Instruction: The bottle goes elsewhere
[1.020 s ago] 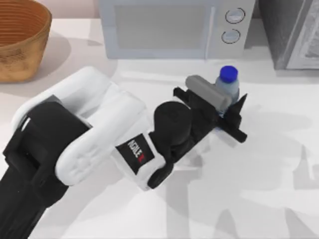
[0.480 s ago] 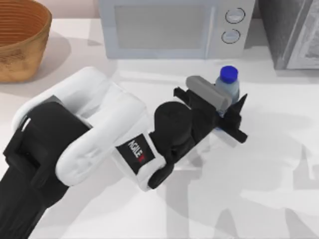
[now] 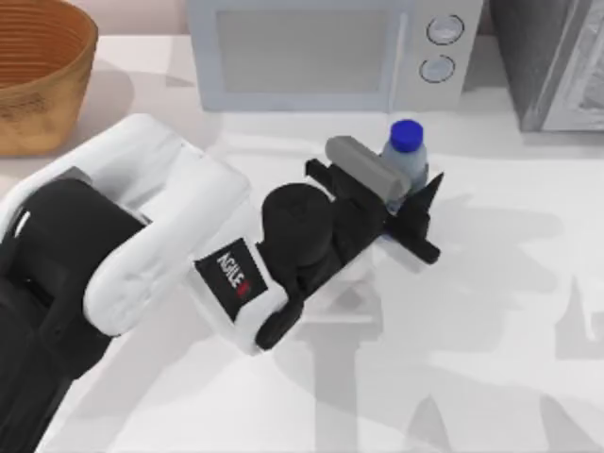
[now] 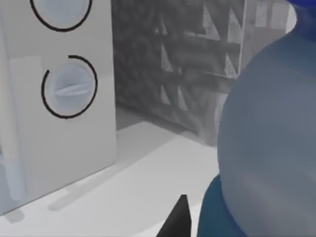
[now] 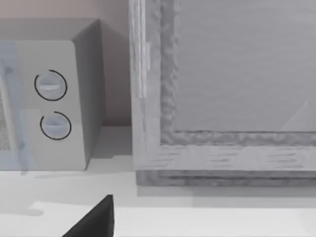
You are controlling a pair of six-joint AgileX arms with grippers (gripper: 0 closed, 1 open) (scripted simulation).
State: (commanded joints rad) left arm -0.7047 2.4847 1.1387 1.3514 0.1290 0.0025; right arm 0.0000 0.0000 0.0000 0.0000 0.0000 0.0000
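A small clear bottle [image 3: 406, 162] with a bright blue cap stands upright in front of the microwave's right end, near the middle of the table. My left gripper [image 3: 404, 189] is shut on its body, black fingers on either side, with the arm reaching in from the lower left. In the left wrist view the bottle [image 4: 269, 143] looms close, its blue label low down, and one black fingertip [image 4: 180, 219] shows beside it. My right arm is parked off to the right; a dark part of its gripper [image 5: 94, 219] shows in the right wrist view.
A white microwave [image 3: 321, 52] with two dials stands along the back edge. A wicker basket [image 3: 38, 75] sits at the back left, and a grey cabinet [image 3: 557, 57] at the back right. Open tabletop [image 3: 491, 330] lies in front and to the right.
My left gripper has carried the bottle to the left and a little toward the microwave; it had stayed still until half a second ago.
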